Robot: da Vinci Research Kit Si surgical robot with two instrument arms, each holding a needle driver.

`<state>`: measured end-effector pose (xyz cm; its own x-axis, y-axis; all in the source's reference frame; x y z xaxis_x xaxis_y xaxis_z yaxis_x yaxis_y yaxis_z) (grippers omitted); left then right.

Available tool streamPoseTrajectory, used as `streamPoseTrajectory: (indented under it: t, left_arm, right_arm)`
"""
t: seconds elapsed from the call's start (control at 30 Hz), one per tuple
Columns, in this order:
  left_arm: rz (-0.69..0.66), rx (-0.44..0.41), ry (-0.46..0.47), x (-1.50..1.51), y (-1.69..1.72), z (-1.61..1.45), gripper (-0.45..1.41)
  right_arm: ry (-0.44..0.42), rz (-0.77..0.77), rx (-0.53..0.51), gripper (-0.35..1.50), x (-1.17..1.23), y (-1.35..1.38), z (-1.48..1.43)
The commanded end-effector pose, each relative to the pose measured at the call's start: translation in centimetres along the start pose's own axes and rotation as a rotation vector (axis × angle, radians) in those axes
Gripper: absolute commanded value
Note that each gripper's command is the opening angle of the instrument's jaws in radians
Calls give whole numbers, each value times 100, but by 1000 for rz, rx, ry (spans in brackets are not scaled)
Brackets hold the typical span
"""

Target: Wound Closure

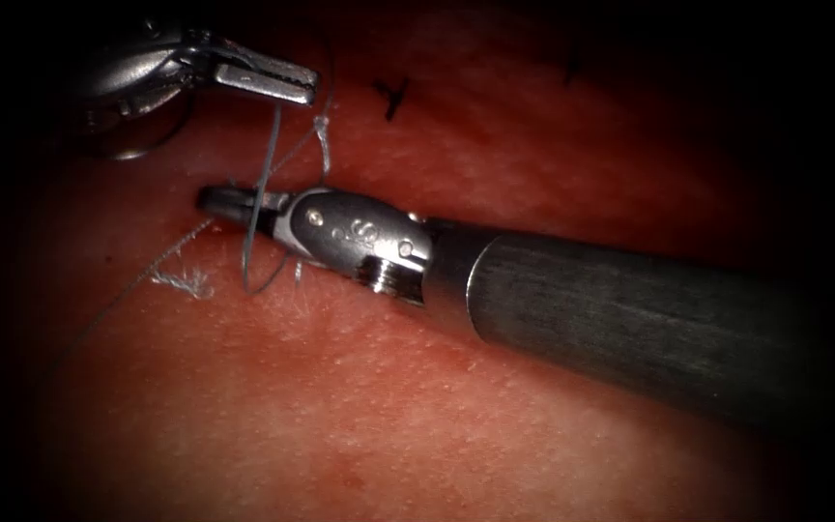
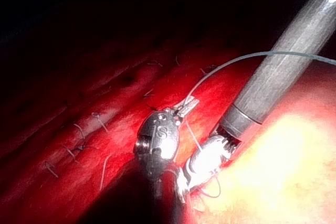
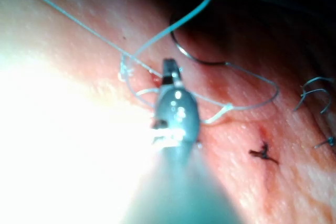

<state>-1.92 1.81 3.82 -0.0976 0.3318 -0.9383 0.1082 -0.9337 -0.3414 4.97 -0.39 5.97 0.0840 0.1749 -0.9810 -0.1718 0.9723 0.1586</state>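
Endoscope view: left arm's shiny steel tool (image 1: 287,85) pinches pale thin thread (image 1: 271,145); right arm's tool (image 1: 229,203), jaws closed, sits inside its loop over glistening red tissue (image 1: 388,416). Curved dark needle (image 3: 197,59) lies near.

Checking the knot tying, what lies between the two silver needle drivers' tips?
In the endoscope view, pale thread hangs from the left tool to the right tool over red tissue.
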Motion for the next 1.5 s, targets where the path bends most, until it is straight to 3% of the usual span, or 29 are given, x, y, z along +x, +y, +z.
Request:
streamPoseTrajectory:
  t: [0.03,0.4,0.7,0.93,1.5]
  left_arm:
    - [-1,4,6,-4,-13,7,-45]
    - [26,61,-11,-58,-39,13,-45]
    - [65,169,-90,-102,-45,-5,-45]
    - [99,241,-84,-142,-45,-10,-45]
    - [163,313,-66,-178,-11,-16,-45]
  right_arm:
    - [17,-2,7,-35,2,0,11]
    - [104,6,39,-35,23,-18,18]
    - [161,20,20,-35,38,-23,5]
    - [242,32,-29,-35,43,-28,-7]
    - [308,79,-160,-35,52,-7,-32]
